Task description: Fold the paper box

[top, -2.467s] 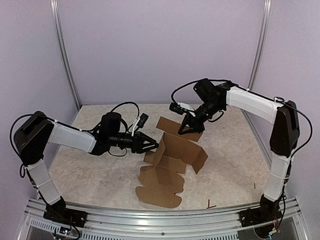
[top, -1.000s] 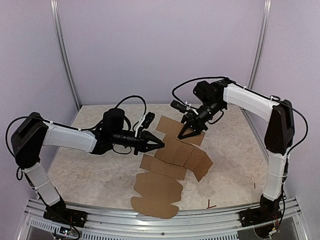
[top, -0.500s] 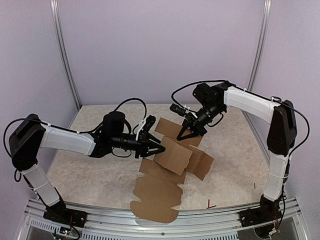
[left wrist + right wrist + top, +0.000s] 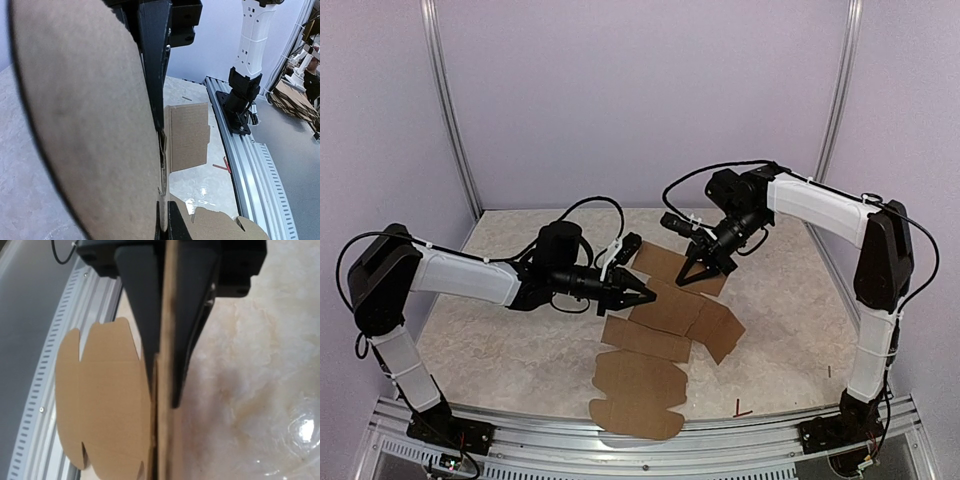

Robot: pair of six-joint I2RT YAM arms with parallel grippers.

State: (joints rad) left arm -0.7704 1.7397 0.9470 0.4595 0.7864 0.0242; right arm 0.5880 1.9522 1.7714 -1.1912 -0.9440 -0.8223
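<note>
I judged that I was at an early step of the folding. The paper box (image 4: pixel 645 338) was a die-cut sheet, lying flat only at its rounded-flap end, and the panels at my grippers were lifted off the worktop (image 4: pixel 500 340).

My left gripper (image 4: pixel 645 297) was pressed together on the sheet edge nearest to it. In the left wrist view the brown cardboard ran directly along one finger, and the other finger still showed beside its edge. My right gripper (image 4: pixel 688 275) was pinching the far panel. In its wrist view the thin cardboard edge stood between both fingers (image 4: pixel 140 300) with no gap.

The sheet therefore lay between my two grippers. From them it reached back toward my bases. The end with the rounded flaps was nearest to the bases, flat on the worktop and well apart from both grippers.

I think the next move called for one gripper to hold its panel low while the other turned its panel up around the crease. It had to be slow and follow the crease line. Such a light sheet could easily slide, or bend at a wrong place.
</note>
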